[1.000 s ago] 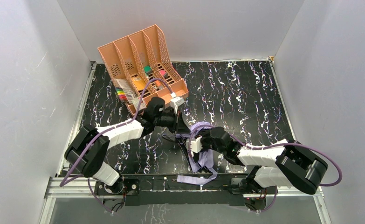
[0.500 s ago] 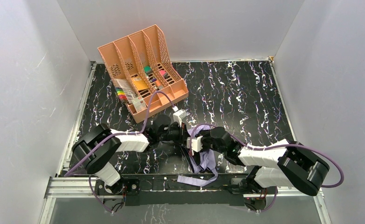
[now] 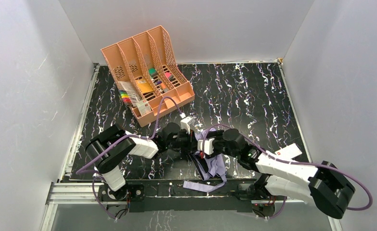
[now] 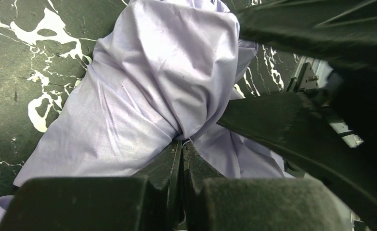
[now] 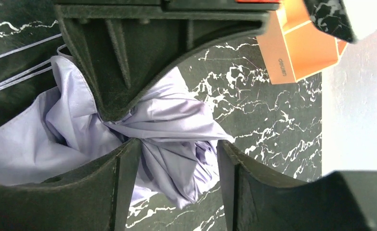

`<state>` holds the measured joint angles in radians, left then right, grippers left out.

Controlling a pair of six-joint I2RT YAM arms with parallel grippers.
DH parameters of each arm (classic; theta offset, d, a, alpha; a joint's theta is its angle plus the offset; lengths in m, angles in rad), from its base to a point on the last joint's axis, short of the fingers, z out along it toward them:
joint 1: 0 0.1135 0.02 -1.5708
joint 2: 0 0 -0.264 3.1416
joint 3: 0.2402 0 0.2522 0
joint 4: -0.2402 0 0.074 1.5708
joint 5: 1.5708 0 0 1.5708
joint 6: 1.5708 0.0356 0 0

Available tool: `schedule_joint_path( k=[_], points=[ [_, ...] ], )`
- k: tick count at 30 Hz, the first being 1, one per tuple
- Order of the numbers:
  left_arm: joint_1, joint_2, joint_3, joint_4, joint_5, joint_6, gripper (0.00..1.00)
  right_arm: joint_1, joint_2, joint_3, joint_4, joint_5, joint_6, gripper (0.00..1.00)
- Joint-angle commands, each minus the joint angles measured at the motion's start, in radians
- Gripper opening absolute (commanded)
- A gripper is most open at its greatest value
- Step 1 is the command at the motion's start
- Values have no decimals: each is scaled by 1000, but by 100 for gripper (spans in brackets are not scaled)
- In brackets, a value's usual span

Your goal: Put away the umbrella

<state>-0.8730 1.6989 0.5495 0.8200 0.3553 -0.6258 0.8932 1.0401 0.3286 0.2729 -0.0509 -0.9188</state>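
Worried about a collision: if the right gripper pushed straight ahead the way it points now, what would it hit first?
The umbrella: its bunched lavender fabric lies between the right gripper's open fingers. Just beyond, the left gripper pinches that fabric; the depth between them is unclear.

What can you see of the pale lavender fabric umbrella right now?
The pale lavender fabric umbrella lies collapsed and crumpled on the black marbled table near its front edge. Its matching strap trails onto the front rail. The left gripper pinches a fold; the right gripper straddles the cloth, jaws apart.
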Motion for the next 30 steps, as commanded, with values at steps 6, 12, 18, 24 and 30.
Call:
schedule_joint_path(
  k=[6, 12, 18, 24, 30],
  points=[
    [-19, 27, 31, -269, -138, 145, 0, -170, -192, 127, -156, -132, 300, 68],
    [-47, 28, 70, -358, -222, 249, 0, -363, -134, 241, -129, -328, 477, 69],
    [-87, 25, 100, -417, -339, 363, 0, -435, 89, 413, -224, -444, 557, 71],
    [-111, 23, 112, -418, -456, 509, 0, -461, 329, 623, -435, -554, 553, 75],
    [-111, 6, 104, -411, -473, 660, 0, -490, 494, 752, -602, -635, 543, 89]
  ],
)
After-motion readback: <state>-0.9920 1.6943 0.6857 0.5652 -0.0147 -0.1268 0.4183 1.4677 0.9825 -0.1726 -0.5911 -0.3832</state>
